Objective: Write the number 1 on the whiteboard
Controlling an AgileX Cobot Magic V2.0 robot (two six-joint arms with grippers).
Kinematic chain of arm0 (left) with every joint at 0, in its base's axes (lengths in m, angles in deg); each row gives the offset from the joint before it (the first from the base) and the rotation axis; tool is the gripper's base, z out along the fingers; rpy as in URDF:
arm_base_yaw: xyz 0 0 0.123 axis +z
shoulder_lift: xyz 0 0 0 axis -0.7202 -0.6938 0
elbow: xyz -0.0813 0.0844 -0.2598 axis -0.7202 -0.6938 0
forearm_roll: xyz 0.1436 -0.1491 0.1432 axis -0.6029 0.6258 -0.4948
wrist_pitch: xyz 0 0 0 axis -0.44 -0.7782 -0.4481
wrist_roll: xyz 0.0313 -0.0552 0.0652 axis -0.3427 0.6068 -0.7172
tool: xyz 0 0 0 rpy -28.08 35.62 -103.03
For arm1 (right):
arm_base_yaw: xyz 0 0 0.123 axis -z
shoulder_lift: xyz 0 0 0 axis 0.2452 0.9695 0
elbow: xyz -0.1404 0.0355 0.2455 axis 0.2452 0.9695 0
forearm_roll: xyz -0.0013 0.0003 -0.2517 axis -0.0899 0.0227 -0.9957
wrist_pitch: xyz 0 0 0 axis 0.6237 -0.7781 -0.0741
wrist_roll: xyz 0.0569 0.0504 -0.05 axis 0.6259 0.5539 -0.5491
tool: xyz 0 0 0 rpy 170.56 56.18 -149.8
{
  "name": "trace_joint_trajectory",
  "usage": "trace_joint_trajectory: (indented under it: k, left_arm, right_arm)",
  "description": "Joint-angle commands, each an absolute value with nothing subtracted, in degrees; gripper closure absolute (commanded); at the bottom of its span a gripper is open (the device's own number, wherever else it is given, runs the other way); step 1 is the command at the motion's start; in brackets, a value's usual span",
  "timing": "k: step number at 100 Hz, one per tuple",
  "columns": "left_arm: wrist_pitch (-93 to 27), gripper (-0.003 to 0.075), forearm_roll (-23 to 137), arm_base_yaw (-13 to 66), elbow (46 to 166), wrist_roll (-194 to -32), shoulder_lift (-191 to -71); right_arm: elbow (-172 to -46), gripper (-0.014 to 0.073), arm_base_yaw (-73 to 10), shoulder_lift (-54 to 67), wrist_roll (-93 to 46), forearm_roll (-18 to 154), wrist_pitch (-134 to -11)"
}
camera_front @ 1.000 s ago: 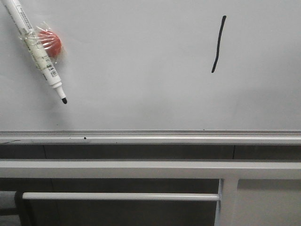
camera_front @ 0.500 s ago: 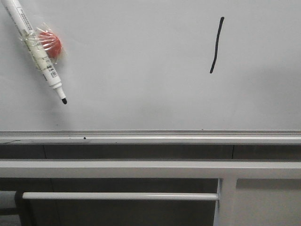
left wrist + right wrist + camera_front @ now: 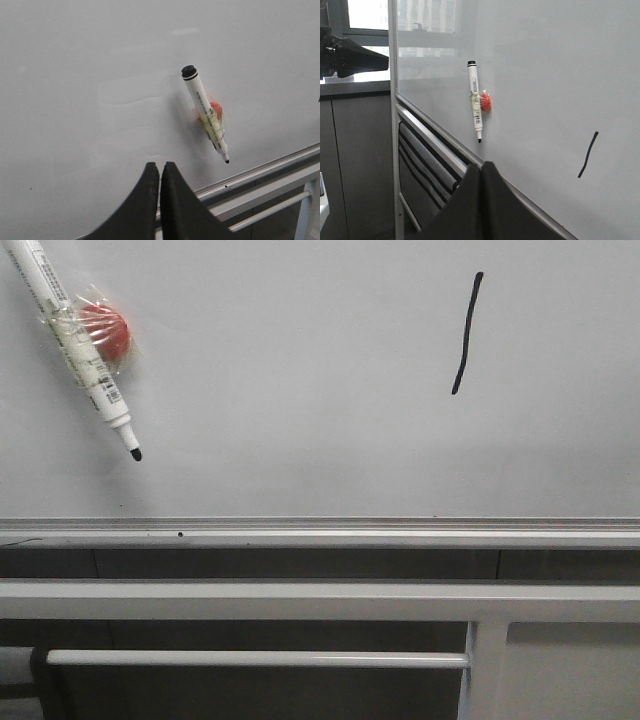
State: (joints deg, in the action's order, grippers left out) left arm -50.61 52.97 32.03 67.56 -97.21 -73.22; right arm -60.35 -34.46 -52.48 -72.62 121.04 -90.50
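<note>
The number 1 [image 3: 466,334] sits on the whiteboard [image 3: 300,390] in the upper right of the front view: one thin black stroke, nearly vertical with a slight slant, well above the silver bottom rail [image 3: 320,533]. Over on the upper left, a white marker [image 3: 85,355] hangs on the board, tilted, black tip pointing down and to the right, bound with clear wrap to a red round magnet [image 3: 106,330] that sticks to the panel (marker and stroke are well apart). Only a bit of the left arm shows in the front view, at the lower left edge. From the left wrist camera, the left hand [image 3: 159,172] has its two dark fingers pressed together with only a hairline seam between them, nothing held, and it is off the board. The right hand [image 3: 481,172] looks the same in its own view: fingers closed tight, nothing in the grip, with the stroke visible on the board beyond it. White frame bars [image 3: 300,600] run below the rail.
</note>
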Motion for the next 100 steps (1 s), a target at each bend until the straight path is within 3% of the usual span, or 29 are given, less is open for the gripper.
trace_joint_trajectory:
  k: [1,57,72,100]
  left_arm:
    - [-45.98,0.0741,54.36,31.95,68.93,-97.12,-71.96]
    - [-46.09,0.0741,54.36,31.95,68.82,-97.12,-71.96]
    - [-45.49,0.0741,46.29,33.09,67.65,-94.37,-71.96]
    - [-28.78,0.0741,32.45,40.31,58.02,-76.92,-71.96]
  right_arm:
    - [-62.33,0.0657,-34.31,-53.07,-73.1,123.42,-88.82]
    - [-62.33,0.0657,-34.31,-53.07,-73.1,123.42,-88.82]
    - [-62.33,0.0657,-34.31,-53.07,-73.1,123.42,-88.82]
    - [-62.33,0.0657,-34.31,-53.07,-73.1,123.42,-88.82]
